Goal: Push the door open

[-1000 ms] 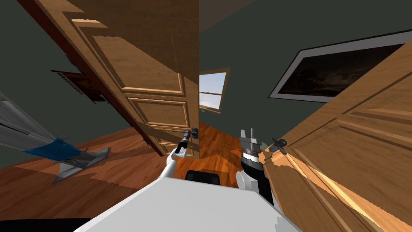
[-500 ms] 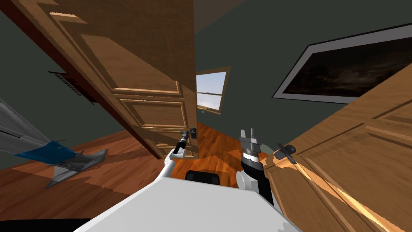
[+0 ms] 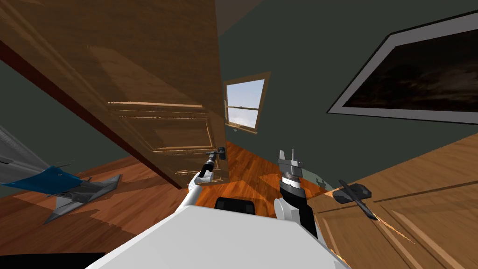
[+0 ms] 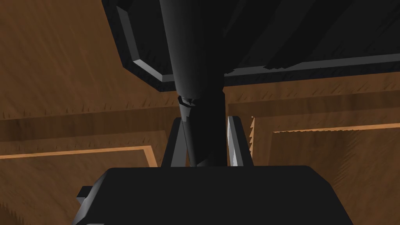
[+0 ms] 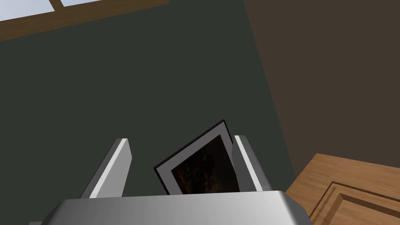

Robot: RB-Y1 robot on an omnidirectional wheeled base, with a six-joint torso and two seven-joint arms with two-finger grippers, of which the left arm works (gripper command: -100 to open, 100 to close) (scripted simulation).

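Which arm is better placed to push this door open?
Left. The left pincer is shut on the dark handle of the wooden door; the right pincer stands open, holding nothing.

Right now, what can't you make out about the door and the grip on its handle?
Head view: left gripper at the door handle is too small to read finger contact; the left wrist view shows its fingers pressing the handle's sides.
Left wrist view: the handle's far end is cut off by the picture's edge.
Head view: the door's top is cut off by the upper edge; its leaf hides what lies behind.
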